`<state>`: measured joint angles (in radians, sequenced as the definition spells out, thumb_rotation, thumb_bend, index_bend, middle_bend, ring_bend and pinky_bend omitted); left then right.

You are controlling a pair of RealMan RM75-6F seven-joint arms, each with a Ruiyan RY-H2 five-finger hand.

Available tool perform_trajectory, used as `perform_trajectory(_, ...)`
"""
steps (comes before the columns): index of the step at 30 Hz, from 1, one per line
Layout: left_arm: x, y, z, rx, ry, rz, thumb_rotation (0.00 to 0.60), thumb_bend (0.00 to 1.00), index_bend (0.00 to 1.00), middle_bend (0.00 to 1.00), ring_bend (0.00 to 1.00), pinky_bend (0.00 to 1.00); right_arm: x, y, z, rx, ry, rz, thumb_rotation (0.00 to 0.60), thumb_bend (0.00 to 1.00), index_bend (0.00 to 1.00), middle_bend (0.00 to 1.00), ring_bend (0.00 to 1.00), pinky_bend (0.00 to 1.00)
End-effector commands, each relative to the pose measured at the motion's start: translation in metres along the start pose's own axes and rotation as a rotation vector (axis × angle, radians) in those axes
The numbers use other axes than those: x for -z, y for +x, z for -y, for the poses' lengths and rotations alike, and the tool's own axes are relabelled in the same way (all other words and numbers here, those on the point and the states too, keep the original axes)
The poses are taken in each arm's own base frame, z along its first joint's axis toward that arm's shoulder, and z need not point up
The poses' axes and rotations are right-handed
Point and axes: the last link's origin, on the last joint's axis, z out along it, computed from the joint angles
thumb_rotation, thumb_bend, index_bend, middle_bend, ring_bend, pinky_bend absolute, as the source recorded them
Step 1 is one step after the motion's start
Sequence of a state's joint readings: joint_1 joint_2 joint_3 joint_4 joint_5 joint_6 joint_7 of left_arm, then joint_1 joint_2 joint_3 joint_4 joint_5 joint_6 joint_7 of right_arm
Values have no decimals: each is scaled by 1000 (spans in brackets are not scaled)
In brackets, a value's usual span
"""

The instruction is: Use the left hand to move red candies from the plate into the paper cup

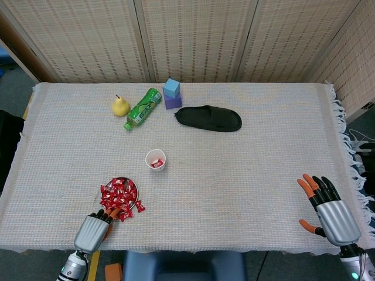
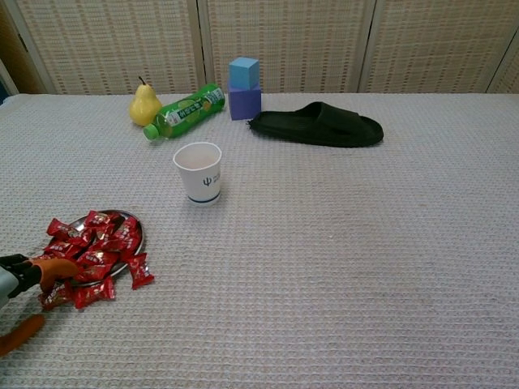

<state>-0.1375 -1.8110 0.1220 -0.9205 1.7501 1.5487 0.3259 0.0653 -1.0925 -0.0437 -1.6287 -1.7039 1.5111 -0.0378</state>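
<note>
Many red-wrapped candies are heaped on a small round metal plate near the front-left corner of the cloth-covered tabletop, and several have spilled over its front rim onto the cloth. The left hand lies at the front edge, its orange-tipped fingers reaching into the near side of the heap and touching the wrappers; whether they pinch one I cannot tell. A white paper cup stands upright behind and to the right of the plate, well apart from it, and the head view shows a red candy already inside. The right hand hovers by the front-right corner with its fingers spread and nothing in them. Along the back edge lie a yellow pear, a green plastic bottle on its side just beside it, a light blue cube stacked on a purple cube, and a black slipper.
</note>
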Motion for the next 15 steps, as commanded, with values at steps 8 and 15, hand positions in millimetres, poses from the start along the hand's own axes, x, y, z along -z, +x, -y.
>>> perform_trajectory(8, -5, 2, -5, -5, -2, -31, 600, 408, 294, 444, 476, 828, 0, 0, 0, -2, -1, -5, 600, 44, 0, 0, 0, 0)
perform_trajectory(15, -7, -5, -13, -36, -20, 11, 600, 408, 297, 436, 478, 830, 0, 1, -1, 0, -1, -8, 600, 44, 0, 0, 0, 0)
